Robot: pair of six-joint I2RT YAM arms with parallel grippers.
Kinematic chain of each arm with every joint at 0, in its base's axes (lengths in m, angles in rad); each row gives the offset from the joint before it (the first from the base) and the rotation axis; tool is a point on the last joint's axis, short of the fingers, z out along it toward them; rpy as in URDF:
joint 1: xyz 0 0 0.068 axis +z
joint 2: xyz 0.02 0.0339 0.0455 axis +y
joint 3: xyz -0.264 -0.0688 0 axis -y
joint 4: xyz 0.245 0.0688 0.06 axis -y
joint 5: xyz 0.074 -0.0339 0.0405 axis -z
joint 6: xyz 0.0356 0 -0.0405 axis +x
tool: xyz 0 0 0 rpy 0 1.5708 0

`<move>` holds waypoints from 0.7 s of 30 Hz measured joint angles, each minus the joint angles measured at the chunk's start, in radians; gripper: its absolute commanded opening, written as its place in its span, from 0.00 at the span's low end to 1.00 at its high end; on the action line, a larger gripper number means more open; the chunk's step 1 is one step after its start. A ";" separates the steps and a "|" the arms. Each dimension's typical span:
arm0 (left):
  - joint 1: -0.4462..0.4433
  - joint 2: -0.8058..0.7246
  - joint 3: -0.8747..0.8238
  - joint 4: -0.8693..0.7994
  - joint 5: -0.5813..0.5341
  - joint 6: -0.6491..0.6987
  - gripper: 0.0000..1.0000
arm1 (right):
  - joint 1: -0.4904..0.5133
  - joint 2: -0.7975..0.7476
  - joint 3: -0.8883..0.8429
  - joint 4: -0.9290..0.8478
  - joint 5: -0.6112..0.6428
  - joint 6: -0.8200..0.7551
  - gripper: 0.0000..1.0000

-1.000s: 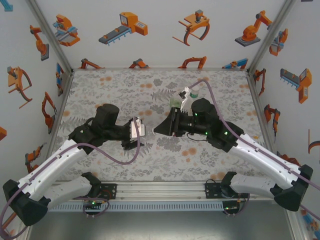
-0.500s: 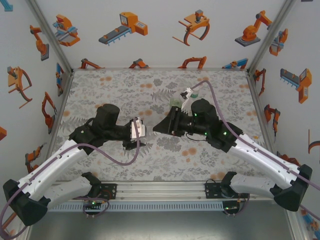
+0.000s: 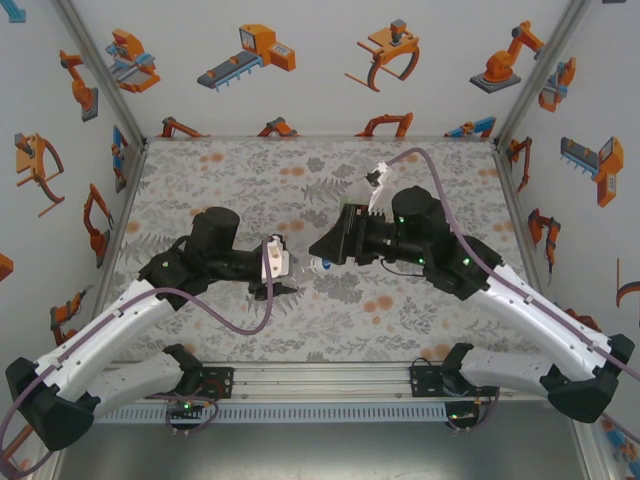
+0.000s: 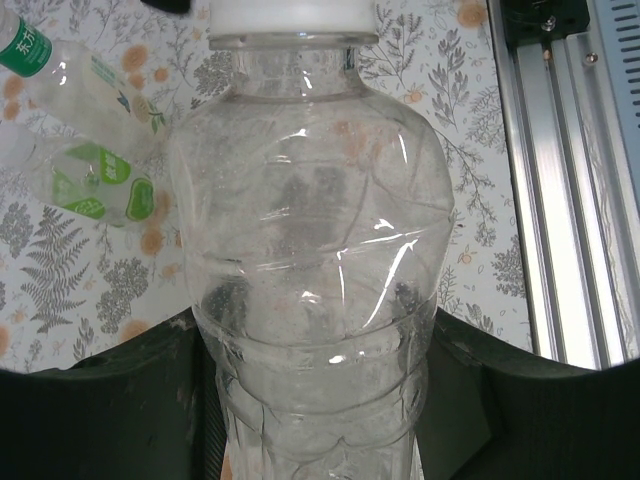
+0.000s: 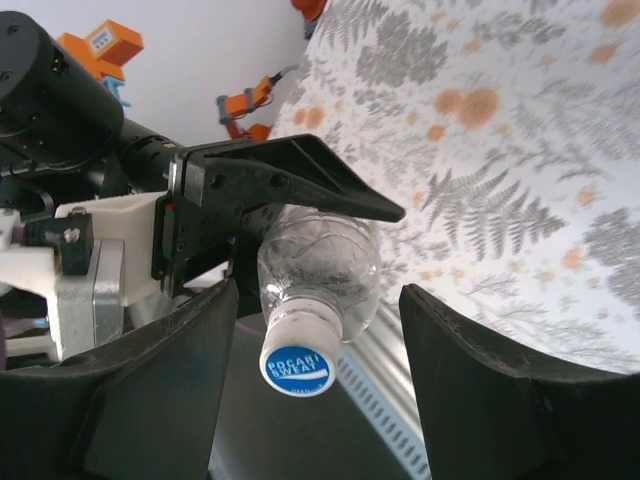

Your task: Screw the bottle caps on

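Nearest us, over the middle of the table, the left gripper is clamped around the lower body of a clear bottle and holds it off the surface, neck pointing toward the right arm. The bottle looks empty. A pale cap with a blue "Pocari Sweat" top already sits on its neck. The right gripper straddles that cap with its jaws spread wide, touching neither side, so we judge the tightening turn on this bottle is yet to be made or at least unfinished. Farther toward the far edge, a bottle with a green-and-white label stands upright on the table, apparently empty too. We cannot tell whether it is capped, so more bottles may remain.
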 measured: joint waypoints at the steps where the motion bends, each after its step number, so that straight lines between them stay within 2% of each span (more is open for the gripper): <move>1: 0.000 0.000 0.000 0.000 0.000 0.000 0.00 | 0.000 -0.005 0.019 -0.016 0.013 -0.033 0.62; 5: 0.000 0.000 0.000 0.001 0.005 0.000 0.00 | -0.002 -0.023 0.075 -0.059 0.033 -0.176 0.58; 9: 0.000 0.000 0.000 0.002 0.008 0.000 0.00 | -0.005 -0.030 0.103 -0.061 -0.031 -0.380 0.55; 21: 0.000 0.000 0.000 0.002 0.016 0.000 0.00 | -0.005 -0.024 0.121 -0.119 -0.354 -1.102 0.53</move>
